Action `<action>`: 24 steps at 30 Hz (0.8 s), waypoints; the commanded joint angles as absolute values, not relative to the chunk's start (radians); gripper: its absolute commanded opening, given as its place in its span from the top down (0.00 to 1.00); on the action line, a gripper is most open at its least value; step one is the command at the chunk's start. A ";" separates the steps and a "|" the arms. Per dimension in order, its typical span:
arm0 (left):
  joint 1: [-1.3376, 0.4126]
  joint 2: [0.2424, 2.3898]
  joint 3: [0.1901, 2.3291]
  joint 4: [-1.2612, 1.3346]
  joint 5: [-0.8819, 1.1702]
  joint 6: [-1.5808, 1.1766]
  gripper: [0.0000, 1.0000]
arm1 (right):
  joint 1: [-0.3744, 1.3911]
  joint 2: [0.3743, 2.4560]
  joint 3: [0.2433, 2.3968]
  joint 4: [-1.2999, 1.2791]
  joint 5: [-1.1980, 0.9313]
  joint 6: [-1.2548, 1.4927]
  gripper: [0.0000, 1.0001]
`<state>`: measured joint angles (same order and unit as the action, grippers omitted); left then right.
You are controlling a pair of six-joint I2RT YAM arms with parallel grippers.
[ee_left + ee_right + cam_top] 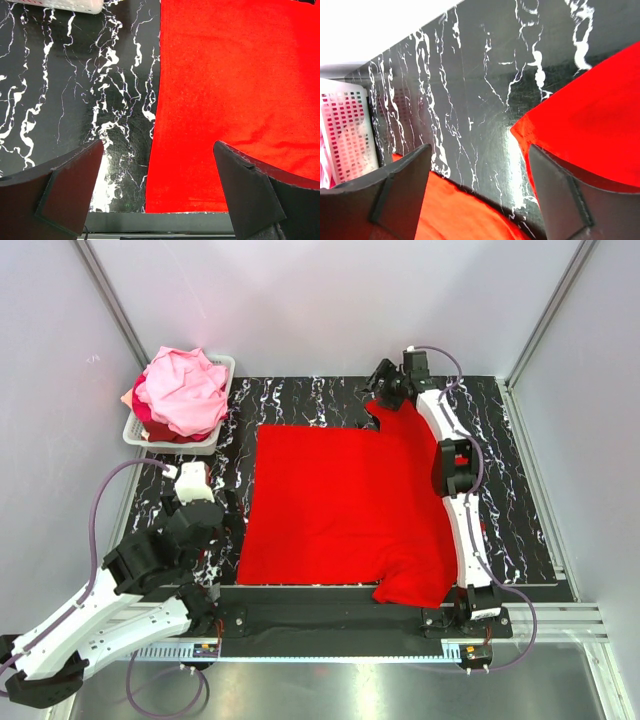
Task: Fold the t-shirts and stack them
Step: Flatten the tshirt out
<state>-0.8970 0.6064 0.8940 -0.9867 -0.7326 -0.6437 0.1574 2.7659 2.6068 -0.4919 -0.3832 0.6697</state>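
A bright red t-shirt (345,505) lies spread flat on the black marbled mat (500,490), with one sleeve at the far right (400,420) and one at the near right. My right gripper (385,388) hovers at the far sleeve. It is open (480,150) with only mat and red cloth showing between its fingers, and the red sleeve edge (580,125) lies beside its right finger. My left gripper (225,525) is open (157,150) over the shirt's near left corner (225,100) and holds nothing. Pink and peach t-shirts (185,390) are heaped in the basket.
The white slotted basket (180,438) stands at the far left corner of the mat; its wall shows in the right wrist view (345,135) and in the left wrist view (60,5). Grey enclosure walls surround the table. A black rail (330,605) runs along the near edge.
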 commanded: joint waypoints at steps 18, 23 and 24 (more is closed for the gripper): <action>-0.703 1.216 1.118 -0.675 -0.496 -0.578 0.01 | 0.023 1.875 1.668 -0.825 0.089 0.434 0.09; -0.575 1.503 1.238 -0.557 -0.336 -0.546 0.01 | 0.006 1.928 1.649 -0.844 0.101 0.387 0.10; -0.548 1.546 1.291 -0.555 -0.321 -0.542 0.02 | 0.006 1.949 1.663 -0.856 0.110 0.379 0.11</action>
<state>-0.6044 1.4467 1.1831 -0.6754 -0.4461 -0.5800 -0.0090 1.9175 1.6302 -0.8173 0.0605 0.4309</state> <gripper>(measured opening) 0.986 0.900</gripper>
